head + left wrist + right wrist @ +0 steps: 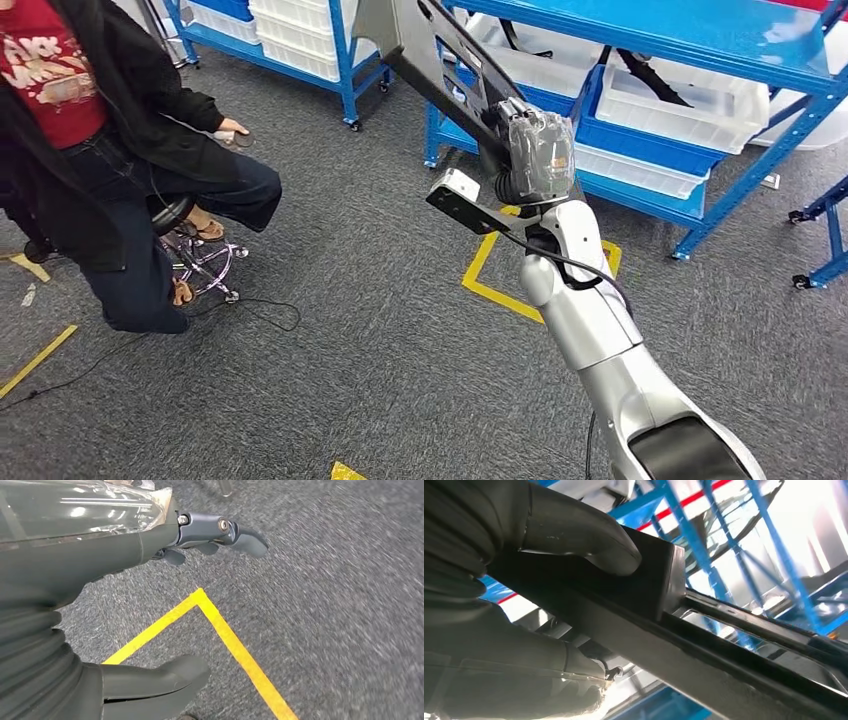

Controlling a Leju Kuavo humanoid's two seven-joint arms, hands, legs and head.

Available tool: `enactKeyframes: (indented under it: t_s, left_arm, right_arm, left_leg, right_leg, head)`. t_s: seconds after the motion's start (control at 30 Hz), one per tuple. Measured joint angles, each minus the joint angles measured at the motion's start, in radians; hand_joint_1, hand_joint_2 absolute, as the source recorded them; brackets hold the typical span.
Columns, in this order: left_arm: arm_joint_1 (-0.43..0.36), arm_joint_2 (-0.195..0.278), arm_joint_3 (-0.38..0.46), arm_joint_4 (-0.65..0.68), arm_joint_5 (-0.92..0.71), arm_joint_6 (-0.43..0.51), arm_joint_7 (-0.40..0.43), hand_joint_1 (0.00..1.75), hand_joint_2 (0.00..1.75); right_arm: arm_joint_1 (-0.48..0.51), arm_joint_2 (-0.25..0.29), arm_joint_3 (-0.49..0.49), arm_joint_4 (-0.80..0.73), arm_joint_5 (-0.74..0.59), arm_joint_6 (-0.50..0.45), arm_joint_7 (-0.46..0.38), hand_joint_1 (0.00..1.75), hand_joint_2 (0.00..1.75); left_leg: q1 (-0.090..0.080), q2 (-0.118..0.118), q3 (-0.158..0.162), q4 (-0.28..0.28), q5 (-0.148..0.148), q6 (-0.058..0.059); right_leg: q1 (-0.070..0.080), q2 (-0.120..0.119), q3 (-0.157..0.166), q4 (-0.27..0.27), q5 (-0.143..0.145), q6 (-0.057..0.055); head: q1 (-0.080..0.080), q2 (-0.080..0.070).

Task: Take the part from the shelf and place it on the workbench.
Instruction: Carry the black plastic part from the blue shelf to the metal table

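Note:
My right hand (537,150), wrapped in clear plastic, is raised in front of the blue shelf (700,45) and grips a long dark part (425,55). The part runs up and to the left from the hand, past the top of the head view. In the right wrist view the thick thumb (579,535) presses on the part's (649,605) dark block, with darker fingers wrapped around its other side. The left wrist view has my left hand (120,555) hanging over grey carpet, thumb (155,680) and fingers (220,532) apart, with nothing between them.
White bins (690,110) sit on the blue shelf, some holding dark parts. A second blue shelf (300,45) stands at the back. A person (90,150) sits on a stool at the left. Yellow tape (490,275) marks the carpet, and a cable (260,310) lies near the stool.

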Motion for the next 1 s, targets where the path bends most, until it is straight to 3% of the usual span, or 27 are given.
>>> enactKeyframes:
  t_s: [0.03, 0.1, 0.17, 0.2, 0.23, 0.3, 0.37, 0.43, 0.47, 0.5, 0.57, 0.63, 0.7, 0.73, 0.77, 0.83, 0.9, 1.0]
  left_arm:
    - [-0.001, 0.000, 0.000, 0.000, -0.001, 0.000, 0.001, 0.00, 1.75]
    - [-0.005, 0.001, 0.000, 0.000, -0.001, 0.000, 0.002, 0.00, 1.75]
    - [-0.006, 0.001, 0.000, 0.000, -0.001, 0.000, 0.002, 0.00, 1.75]
    - [-0.006, 0.001, 0.000, 0.000, -0.001, 0.000, 0.002, 0.00, 1.75]
    - [-0.006, 0.000, 0.000, 0.000, -0.001, 0.000, 0.002, 0.00, 1.75]
    - [-0.005, -0.001, 0.000, 0.000, -0.001, 0.000, 0.002, 0.00, 1.75]
    - [-0.005, -0.003, 0.000, 0.000, -0.001, 0.000, 0.001, 0.00, 1.75]
    - [-0.003, -0.004, 0.001, 0.000, -0.001, 0.000, 0.001, 0.00, 1.75]
    - [-0.002, -0.003, 0.001, 0.000, -0.001, 0.000, 0.001, 0.00, 1.75]
    - [0.000, -0.003, 0.001, 0.000, -0.001, 0.000, 0.001, 0.00, 1.75]
    - [0.001, -0.003, 0.001, 0.000, -0.002, 0.000, 0.001, 0.00, 1.75]
    - [-0.001, -0.003, 0.001, 0.001, -0.002, 0.000, 0.001, 0.00, 1.75]
    - [-0.001, -0.003, 0.001, 0.001, -0.002, 0.000, 0.001, 0.00, 1.75]
    - [-0.001, -0.004, 0.001, 0.001, -0.002, 0.000, 0.001, 0.00, 1.75]
    - [-0.001, -0.003, 0.001, 0.001, -0.002, 0.000, 0.000, 0.00, 1.75]
    - [-0.002, -0.003, 0.002, 0.000, 0.000, -0.001, -0.002, 0.00, 1.75]
    - [-0.003, -0.005, 0.004, 0.000, 0.001, -0.003, -0.005, 0.00, 1.75]
    - [0.001, -0.006, 0.010, 0.000, 0.002, -0.004, -0.011, 0.00, 1.75]
  right_arm:
    - [0.008, 0.002, -0.003, -0.010, 0.006, 0.004, 0.003, 1.75, 1.75]
    - [0.026, 0.002, -0.010, -0.026, 0.013, 0.009, 0.007, 1.75, 1.75]
    - [0.045, 0.002, -0.015, -0.034, 0.018, 0.012, 0.010, 1.75, 1.75]
    - [0.053, 0.002, -0.017, -0.039, 0.021, 0.013, 0.011, 1.75, 1.75]
    - [0.060, 0.002, -0.020, -0.044, 0.024, 0.014, 0.012, 1.75, 1.75]
    - [0.069, 0.002, -0.025, -0.058, 0.030, 0.017, 0.012, 1.75, 1.75]
    - [0.075, 0.003, -0.032, -0.072, 0.034, 0.020, 0.012, 1.75, 1.75]
    - [0.083, 0.005, -0.037, -0.085, 0.038, 0.022, 0.012, 1.75, 1.75]
    - [0.088, 0.006, -0.038, -0.091, 0.039, 0.022, 0.012, 1.75, 1.75]
    - [0.091, 0.007, -0.039, -0.096, 0.040, 0.023, 0.012, 1.75, 1.75]
    - [0.097, 0.010, -0.041, -0.107, 0.042, 0.023, 0.012, 1.75, 1.75]
    - [0.103, 0.012, -0.042, -0.113, 0.042, 0.023, 0.012, 1.75, 1.75]
    - [0.110, 0.012, -0.043, -0.115, 0.042, 0.024, 0.012, 1.75, 1.75]
    - [0.114, 0.012, -0.043, -0.116, 0.042, 0.025, 0.012, 1.75, 1.75]
    - [0.118, 0.012, -0.044, -0.119, 0.042, 0.028, 0.012, 1.75, 1.75]
    - [0.125, 0.012, -0.049, -0.132, 0.042, 0.039, 0.011, 1.75, 1.75]
    - [0.127, 0.009, -0.059, -0.146, 0.035, 0.052, 0.004, 1.75, 1.75]
    - [0.127, 0.004, -0.069, -0.155, 0.013, 0.062, -0.013, 1.75, 1.75]
  left_leg:
    - [0.000, -0.009, 0.001, -0.003, 0.003, 0.009]
    - [0.000, -0.030, 0.000, -0.005, 0.006, 0.022]
    - [-0.004, -0.055, -0.001, -0.005, 0.008, 0.027]
    - [-0.006, -0.068, -0.002, -0.005, 0.009, 0.028]
    - [-0.009, -0.082, -0.002, -0.005, 0.010, 0.029]
    - [-0.012, -0.106, -0.002, -0.004, 0.013, 0.028]
    - [-0.015, -0.127, -0.004, -0.003, 0.015, 0.023]
    - [-0.016, -0.145, -0.007, -0.004, 0.019, 0.014]
    - [-0.015, -0.152, -0.010, -0.004, 0.020, 0.009]
    - [-0.015, -0.145, -0.015, 0.001, 0.017, 0.005]
    - [-0.016, -0.098, -0.045, 0.063, -0.024, -0.005]
    - [-0.008, -0.049, -0.109, 0.197, -0.092, -0.017]
    - [0.005, -0.035, -0.157, 0.290, -0.120, -0.029]
    - [0.012, -0.030, -0.152, 0.280, -0.107, -0.035]
    - [0.018, -0.021, -0.124, 0.230, -0.079, -0.040]
    - [0.023, 0.019, -0.041, 0.087, -0.024, -0.046]
    - [0.019, 0.040, 0.001, 0.014, -0.005, -0.039]
    - [0.007, 0.009, 0.002, 0.005, -0.004, -0.011]
  right_leg:
    - [-0.003, 0.020, -0.013, 0.030, -0.018, 0.000]
    - [-0.005, 0.068, -0.073, 0.156, -0.074, -0.008]
    - [-0.001, 0.086, -0.137, 0.281, -0.115, -0.011]
    - [0.002, 0.089, -0.147, 0.296, -0.114, -0.008]
    - [0.005, 0.092, -0.135, 0.266, -0.095, -0.003]
    - [0.008, 0.116, -0.068, 0.123, -0.036, -0.001]
    - [0.012, 0.143, -0.017, 0.013, 0.004, -0.013]
    - [0.018, 0.141, -0.007, -0.006, 0.013, -0.029]
    - [0.012, 0.131, -0.004, -0.008, 0.017, -0.036]
    - [0.008, 0.122, 0.000, -0.012, 0.021, -0.042]
    - [-0.002, 0.103, 0.006, -0.021, 0.027, -0.057]
    - [0.000, 0.083, 0.007, -0.022, 0.028, -0.064]
    - [0.001, 0.061, 0.005, -0.021, 0.026, -0.063]
    - [0.000, 0.051, 0.006, -0.021, 0.025, -0.061]
    - [-0.001, 0.041, 0.007, -0.020, 0.023, -0.057]
    - [0.001, 0.022, 0.011, -0.017, 0.015, -0.044]
    - [0.009, 0.006, 0.014, -0.013, 0.007, -0.030]
    - [0.012, -0.013, 0.020, -0.013, -0.002, -0.008]
  head:
    - [0.000, 0.000]
    - [0.001, 0.000]
    - [0.001, 0.000]
    - [0.001, 0.000]
    - [0.001, 0.000]
    - [0.001, 0.000]
    - [0.000, 0.000]
    - [0.000, 0.000]
    - [0.000, 0.000]
    - [0.000, 0.000]
    - [-0.004, 0.000]
    - [-0.007, 0.000]
    - [-0.008, 0.000]
    - [-0.008, 0.000]
    - [-0.008, 0.000]
    - [-0.008, 0.000]
    - [-0.004, 0.000]
    - [0.002, 0.000]
